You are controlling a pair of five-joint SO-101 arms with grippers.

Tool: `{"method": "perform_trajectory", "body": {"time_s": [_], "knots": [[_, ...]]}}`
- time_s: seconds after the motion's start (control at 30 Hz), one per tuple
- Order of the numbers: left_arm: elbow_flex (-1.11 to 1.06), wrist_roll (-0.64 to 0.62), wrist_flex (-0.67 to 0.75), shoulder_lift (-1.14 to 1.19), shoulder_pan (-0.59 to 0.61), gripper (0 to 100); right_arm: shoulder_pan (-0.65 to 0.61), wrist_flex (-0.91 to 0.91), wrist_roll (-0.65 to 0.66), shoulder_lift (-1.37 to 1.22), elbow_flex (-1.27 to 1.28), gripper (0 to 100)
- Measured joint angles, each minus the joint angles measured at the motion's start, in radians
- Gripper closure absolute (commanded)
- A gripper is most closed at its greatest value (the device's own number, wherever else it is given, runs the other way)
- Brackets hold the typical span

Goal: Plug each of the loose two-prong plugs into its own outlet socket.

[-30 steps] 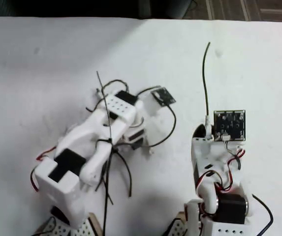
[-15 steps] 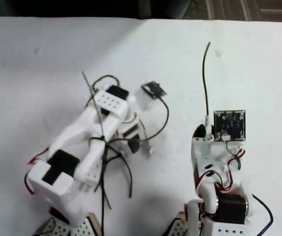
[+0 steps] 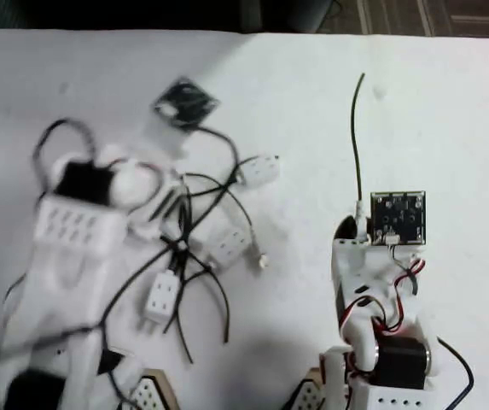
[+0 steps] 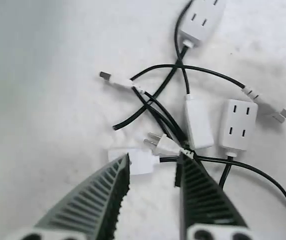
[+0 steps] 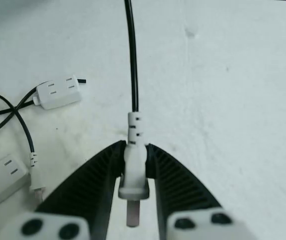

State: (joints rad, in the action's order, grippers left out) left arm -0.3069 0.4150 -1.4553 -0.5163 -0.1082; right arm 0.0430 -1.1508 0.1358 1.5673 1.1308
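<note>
The right gripper (image 5: 134, 148) grasps a white plastic two-prong plug (image 5: 134, 172), ready for insertion; the left gripper (image 4: 152, 159) hangs released above tangled white outlet sockets (image 4: 238, 125), drawing back toward its own side.

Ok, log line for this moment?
left end effector: open, over loose plug | right end effector: shut on corded plug | two sockets: slots empty

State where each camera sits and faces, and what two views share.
High view: fixed above the table, looking down on the left arm and right arm.
Left wrist view: on the left wrist, looking down past the open left gripper at a loose plug and a socket.
Right wrist view: on the right wrist, looking along the table past the right gripper, shut on a held plug.
Shared: the held plug's black cord also shows in the high view.
</note>
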Motion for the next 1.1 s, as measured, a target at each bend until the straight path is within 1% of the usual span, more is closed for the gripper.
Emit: {"method": "perform_trajectory", "body": {"time_s": [0.03,0.13,0.33,0.43,0.6,0.73,0.87,1.0,1.1], "knots": [[-0.031,0.0,0.0,-0.051,0.021,98,-0.009,0.0,0.0,0.0,0.0,98.1],[-0.13,-0.006,0.0,-0.183,0.092,98,-0.074,0.0,0.0,0.0,0.0,98.1],[-0.321,-0.006,0.005,-0.41,0.249,98,-0.258,0.041,0.0,0.006,0.014,98.1],[-0.433,-0.018,0.057,-0.517,0.316,98,-0.356,0.109,0.0,-0.002,0.06,98.1],[-0.646,-0.089,0.184,-0.651,0.417,98,-0.517,0.307,0.0,-0.002,0.207,98.1],[-0.77,-0.106,0.249,-0.706,0.434,98,-0.595,0.456,0.0,-0.002,0.293,98.1],[-0.83,-0.106,0.272,-0.718,0.434,98,-0.628,0.543,0.0,-0.002,0.302,98.1],[-0.841,-0.106,0.299,-0.718,0.434,98,-0.647,0.563,0.0,-0.002,0.302,98.1],[-0.841,-0.106,0.344,-0.718,0.408,97,-0.71,0.549,0.0,-0.002,0.302,98.1]]}}
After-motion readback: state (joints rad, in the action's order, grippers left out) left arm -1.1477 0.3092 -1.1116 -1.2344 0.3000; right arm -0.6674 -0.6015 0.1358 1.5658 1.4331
